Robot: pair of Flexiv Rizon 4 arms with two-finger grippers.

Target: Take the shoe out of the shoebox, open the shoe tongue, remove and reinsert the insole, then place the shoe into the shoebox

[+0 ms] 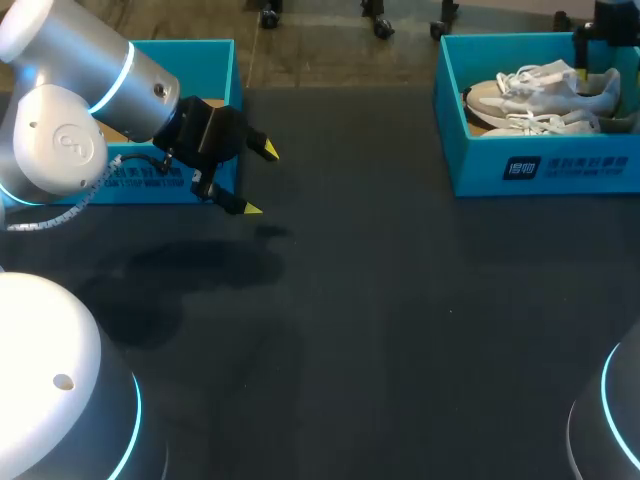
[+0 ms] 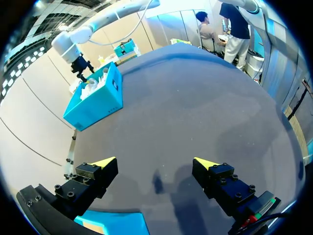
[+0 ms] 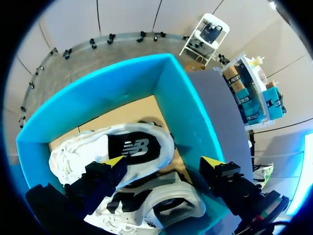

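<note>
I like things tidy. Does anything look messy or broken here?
Nothing looks broken or spilled. The two white shoes just lie a bit jumbled together inside the blue shoebox.

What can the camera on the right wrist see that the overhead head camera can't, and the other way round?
Only the right wrist view: the dark insole inside one shoe, seen from above, and that the right gripper hangs open just over it. Only the head view: the left gripper, open, beside a second blue box, and the bare dark table. Both: the blue shoebox holding the white shoes.
</note>
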